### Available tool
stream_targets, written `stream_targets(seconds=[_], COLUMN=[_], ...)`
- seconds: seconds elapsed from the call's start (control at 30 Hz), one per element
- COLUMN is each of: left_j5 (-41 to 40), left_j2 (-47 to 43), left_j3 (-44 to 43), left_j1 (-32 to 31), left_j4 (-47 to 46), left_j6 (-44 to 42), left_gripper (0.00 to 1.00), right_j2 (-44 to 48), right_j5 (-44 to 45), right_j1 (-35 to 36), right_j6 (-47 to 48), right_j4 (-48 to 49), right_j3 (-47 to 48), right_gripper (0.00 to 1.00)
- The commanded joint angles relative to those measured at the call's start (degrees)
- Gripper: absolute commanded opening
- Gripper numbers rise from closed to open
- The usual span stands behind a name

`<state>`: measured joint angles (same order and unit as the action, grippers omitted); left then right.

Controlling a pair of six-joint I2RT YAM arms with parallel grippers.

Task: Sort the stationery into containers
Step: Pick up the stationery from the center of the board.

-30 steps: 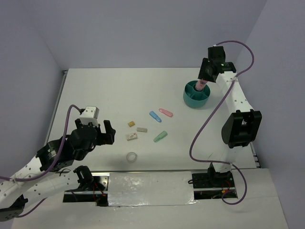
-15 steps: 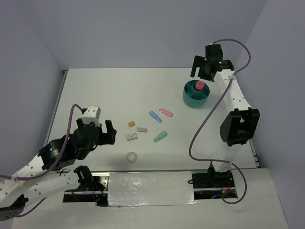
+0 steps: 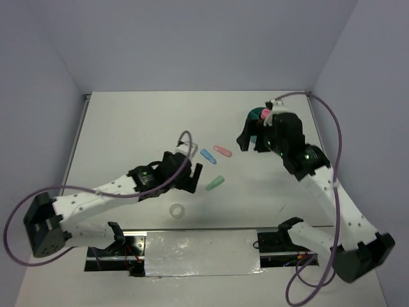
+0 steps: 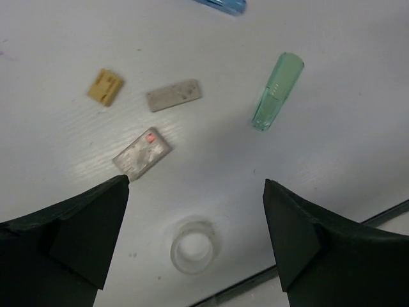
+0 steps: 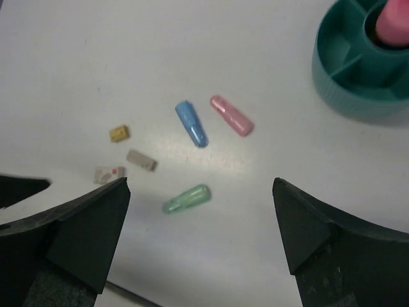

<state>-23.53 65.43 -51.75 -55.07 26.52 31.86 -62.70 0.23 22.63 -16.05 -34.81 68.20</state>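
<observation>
The teal organizer [image 5: 345,96] holds a pink tube [image 5: 393,22] upright in its centre cup. In the top view my right arm mostly covers the organizer [image 3: 254,117] and the tube [image 3: 264,114]. Blue [image 3: 208,155], pink [image 3: 222,151] and green [image 3: 215,183] sticks lie mid-table. My right gripper [image 3: 251,142] [image 5: 200,182] hangs open and empty above them. My left gripper [image 3: 186,174] [image 4: 196,184] is open and empty over a tan block [image 4: 105,86], a grey block [image 4: 173,94], a white block [image 4: 142,153] and a clear ring [image 4: 193,245]. The top view hides the blocks.
The clear ring [image 3: 177,210] lies close to the table's near edge, where a shiny strip [image 3: 201,251] runs between the arm bases. Grey walls close the table at the back and sides. The two grippers hover about a hand's width apart.
The right gripper opened, left the pink tube standing in the centre cup and swung toward mid-table. The left arm reached from the left side to above the blocks.
</observation>
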Motion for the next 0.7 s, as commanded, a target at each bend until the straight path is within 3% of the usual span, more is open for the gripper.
stream_targets(seconds=[0.0,0.13,0.3,0.37,0.67], left_j5=[5.69,9.28,12.55,13.06,12.37], left_j2=[8.90,20.32,30.43,32.82,41.26], left_j3=[-4.14,-7.57,-12.06,-13.99,-15.22], left_j1=[-0.65,-0.83,-1.53,-2.06,-2.15], left_j4=[-11.74,-17.62,-19.67,-19.67,-20.02], left_j6=[-10.04,-15.76,-18.14,-18.67,-17.97], left_gripper=[0.97,0.90,0.82,0.75,0.71], right_j2=[8.88,17.77,24.11,25.68,29.12], right_j5=[-4.71,-3.06,-0.93,-0.32,-1.28], right_j1=[-0.13,-0.13,-0.13,-0.22,-0.13], right_j6=[-4.07,-5.04,-3.99,-3.99,-4.07], right_j4=[7.38,4.51,-0.08,-1.49,-3.34], right_j3=[-11.93,-19.85,-20.57,-20.48,-19.07], right_gripper=[1.00,1.00,1.00,1.00,1.00])
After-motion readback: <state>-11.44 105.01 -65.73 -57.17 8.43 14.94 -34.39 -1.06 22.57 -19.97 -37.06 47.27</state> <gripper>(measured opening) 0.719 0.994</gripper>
